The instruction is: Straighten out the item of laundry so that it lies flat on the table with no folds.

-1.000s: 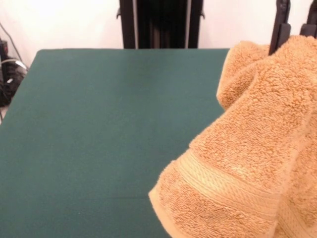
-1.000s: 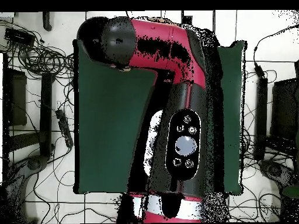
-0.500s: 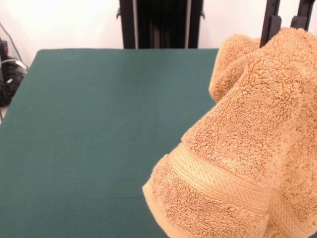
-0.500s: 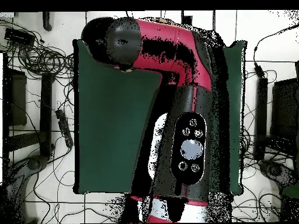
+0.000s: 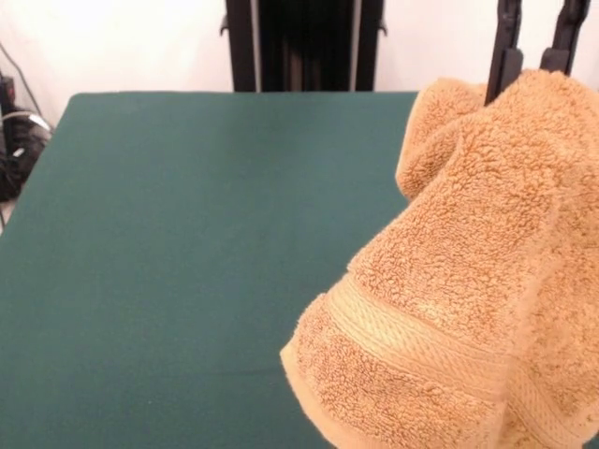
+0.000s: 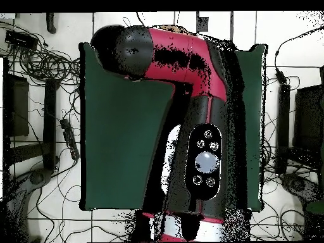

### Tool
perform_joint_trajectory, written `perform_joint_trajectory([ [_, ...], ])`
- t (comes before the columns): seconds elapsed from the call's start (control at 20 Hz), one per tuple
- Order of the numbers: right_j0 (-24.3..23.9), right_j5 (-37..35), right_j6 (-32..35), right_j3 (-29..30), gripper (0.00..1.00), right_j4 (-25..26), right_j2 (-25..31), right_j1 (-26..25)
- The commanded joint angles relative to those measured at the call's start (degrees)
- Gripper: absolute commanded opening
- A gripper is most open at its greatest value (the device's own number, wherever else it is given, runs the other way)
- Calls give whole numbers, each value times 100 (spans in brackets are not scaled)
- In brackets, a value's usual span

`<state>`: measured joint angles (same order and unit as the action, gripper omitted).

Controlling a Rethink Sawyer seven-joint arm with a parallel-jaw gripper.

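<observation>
- No brand, label or legible writing is seen on any item in either view.
- The towel (image 5: 468, 281) is seen in the front view only, hanging at the right side of the picture, bunched and folded rather than spread.
- Its upper end is gathered at the gripper (image 5: 532, 58); its bulk extends down and toward the left, so the long axis runs diagonally from upper right to lower left.
- A flat woven band (image 5: 421, 351) crosses the lower part of the towel, running from upper left to lower right, with the hemmed edge below it at the picture's bottom.
- Whether the lower edge touches the table (image 5: 187, 262) cannot be determined, as that edge is cut off by the frame.
- Two dark fingers (image 5: 506, 47) descend from the top edge and end in the top fold of the towel. The jaws are closed onto the cloth, with a narrow gap between the fingers.
- In the overhead view, the red and black arm (image 6: 183, 69) lies over the table's green surface (image 6: 120, 139); gripper and towel are hidden beneath it.
- Cables (image 6: 38, 60) lie on the floor beside the table.
</observation>
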<state>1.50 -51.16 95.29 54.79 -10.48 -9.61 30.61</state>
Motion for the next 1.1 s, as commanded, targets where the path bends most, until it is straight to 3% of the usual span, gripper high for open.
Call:
perform_joint_trajectory([
  [0.05,8,569,370,1547,0,0,696,210],
  [0.45,-115,907,347,1969,0,4,800,304],
  [1.1,-36,549,471,1771,0,-11,743,204],
])
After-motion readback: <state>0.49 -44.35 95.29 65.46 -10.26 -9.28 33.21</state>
